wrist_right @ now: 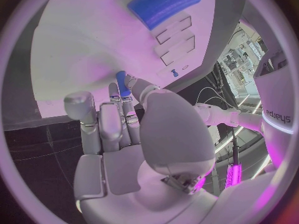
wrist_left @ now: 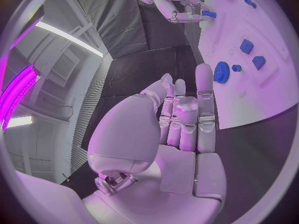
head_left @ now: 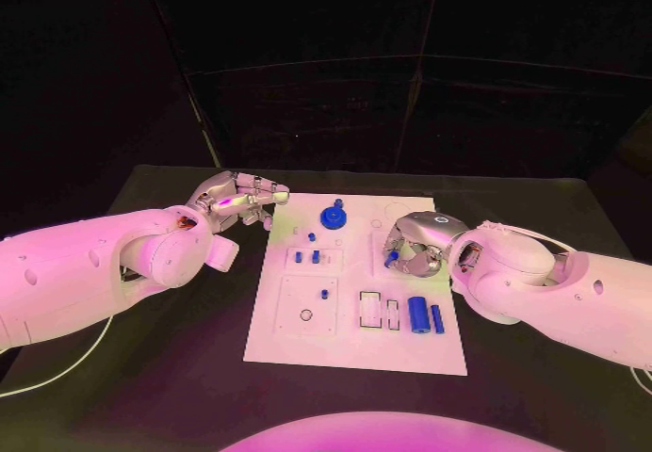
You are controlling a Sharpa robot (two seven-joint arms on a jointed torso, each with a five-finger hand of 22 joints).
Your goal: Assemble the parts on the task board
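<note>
The white task board [head_left: 356, 350] lies in the middle of the black table. My right hand [head_left: 415, 245] hovers over the board's right middle and pinches a small blue peg [head_left: 393, 254] [wrist_right: 122, 83] between thumb and fingers. My left hand [head_left: 245, 200] [wrist_left: 184, 119] is at the board's far left corner, fingers stretched out side by side, holding nothing. A blue gear [head_left: 333, 217] [wrist_left: 221, 72] stands near the far edge. Small blue pegs [head_left: 307, 255] stand left of the board's centre. A thick blue cylinder [head_left: 418, 315] [wrist_right: 165, 5] and a thin one [head_left: 436, 318] lie at the near right.
Rectangular slots [head_left: 369, 309] sit next to the thick cylinder, and a square recessed plate [head_left: 308, 306] lies at the board's near left. A white cable [head_left: 61, 363] trails over the table's left side. Black table [head_left: 177, 377] surrounds the board.
</note>
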